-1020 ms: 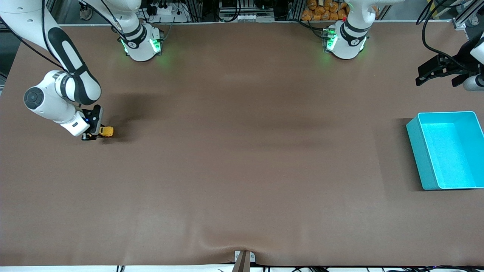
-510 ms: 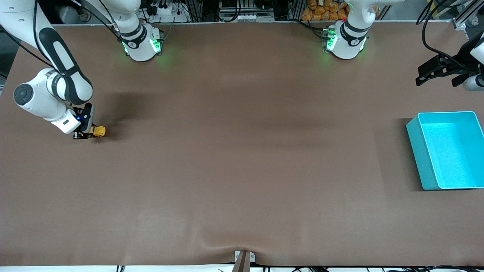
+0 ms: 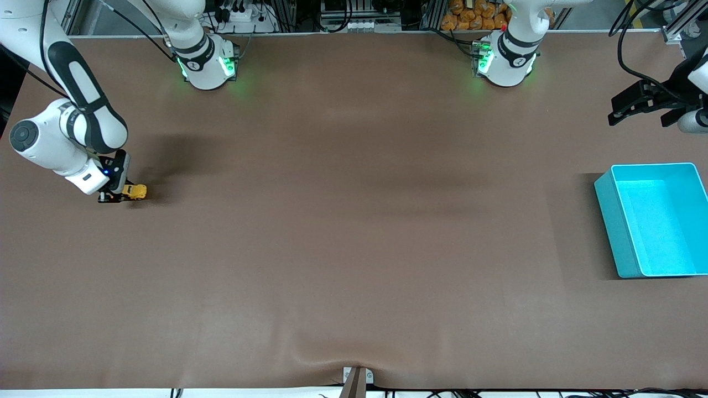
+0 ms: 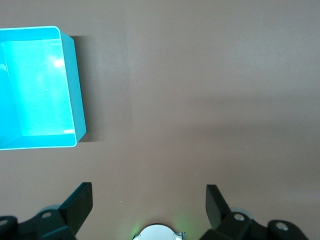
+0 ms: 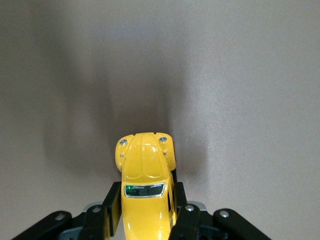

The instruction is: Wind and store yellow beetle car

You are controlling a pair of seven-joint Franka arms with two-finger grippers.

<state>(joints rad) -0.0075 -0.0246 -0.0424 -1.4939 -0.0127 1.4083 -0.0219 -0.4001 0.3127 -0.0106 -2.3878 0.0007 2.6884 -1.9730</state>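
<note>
Down at the right arm's end of the counter [image 3: 354, 249], the right gripper [image 3: 113, 197] sits low against the brown surface, its fingers [image 5: 112, 210] clamped on the yellow beetle car [image 3: 134, 191]. The car's rear is pinched between the two black fingers, one on each flank, and its rounded hood and headlights poke out past the fingertips, pointing toward the middle of the counter. From the right wrist view the yellow beetle car [image 5: 145, 192] runs straight out from the gripper [image 5: 145, 212], dark windscreen just ahead of the fingers; whether its wheels touch the counter I cannot tell.

Well apart from that, toward the left arm's end of the counter, the left arm waits, its gripper [image 3: 636, 105] held up in the air with the fingers [image 4: 80, 202] spread wide and nothing between them. A turquoise bin [image 3: 608, 221] stands on the counter near that gripper, on the side toward the front camera, and it is open-topped.
</note>
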